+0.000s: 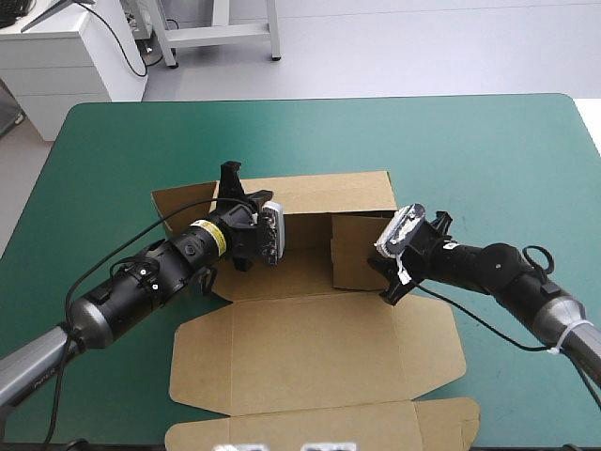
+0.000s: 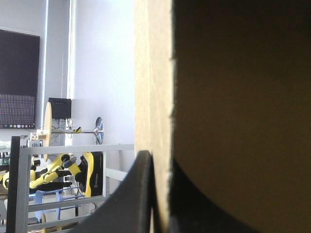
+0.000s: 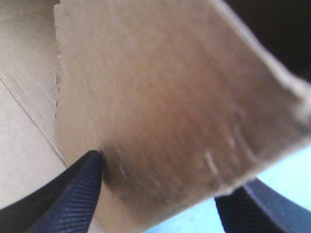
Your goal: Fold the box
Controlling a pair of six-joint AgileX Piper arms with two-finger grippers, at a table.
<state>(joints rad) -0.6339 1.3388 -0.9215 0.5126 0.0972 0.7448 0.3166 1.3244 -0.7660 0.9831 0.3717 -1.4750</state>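
The brown box (image 1: 310, 277) sits mid-desk (image 1: 488, 150) and is partly formed: the far wall (image 1: 329, 193) is up and the lid panel (image 1: 319, 357) lies flat nearest me. My left end effector (image 2: 160, 162) pinches the left side wall (image 1: 183, 202). My right end effector (image 3: 158, 177), fingers spread, straddles the right flap (image 1: 357, 249). I judge that tucking is still to do.

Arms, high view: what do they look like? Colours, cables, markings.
Left arm: black cylindrical segments, a yellow label band, bare metal tube lower down, black cable alongside. Right arm: black, grey metal lower segment with a white tie. Fingers: black, curved fins, ribbed surface.
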